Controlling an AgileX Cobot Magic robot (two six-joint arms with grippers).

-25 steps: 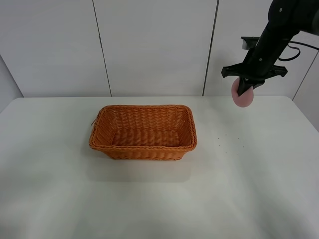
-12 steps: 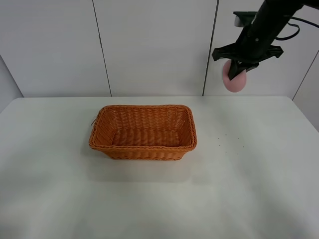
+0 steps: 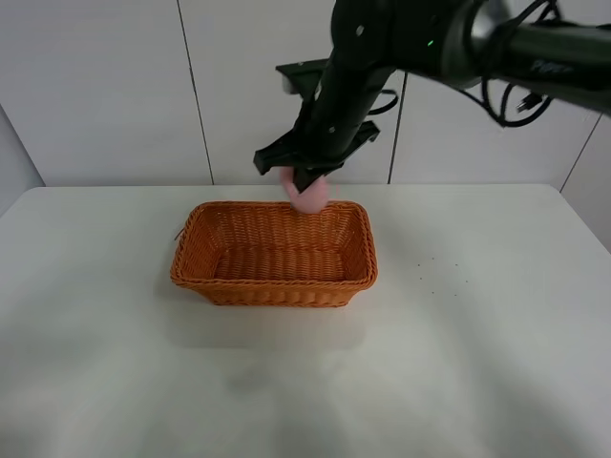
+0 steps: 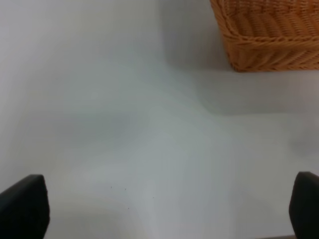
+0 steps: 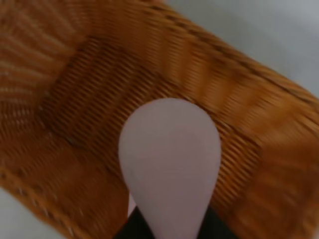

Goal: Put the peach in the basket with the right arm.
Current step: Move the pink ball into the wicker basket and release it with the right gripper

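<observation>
White bench (image 3: 95, 363) carries one woven wicker basket (image 3: 274, 283), orange-brown, rectangular, with flared sides and a braided rim.

1. Left tool (image 4: 164, 209): the left wrist view shows only its two dark fingertips (image 4: 22, 206), set wide apart with nothing between them. The tool is over bare bench, clear of the basket. One corner of the basket (image 4: 269, 50) is in that view, well apart from the fingertips.

2. Basket: upright on the bench, with its opening facing up. The visible part of the basket floor is bare wicker.

3. Peach (image 3: 311, 196): a pink rounded lump, clamped in the right tool (image 3: 307, 181). In the exterior high view it hangs at the far rim of the basket, toward the basket's right half. In the right wrist view, which is blurred, the peach (image 5: 169, 159) lies over the basket's inner wall and floor, with the dark finger bases at either side of its narrow end.

4. Right arm (image 3: 420, 38): black, cabled, reaching from beyond the right side of the basket to a point above the basket's far rim, tool pointing down.
</observation>
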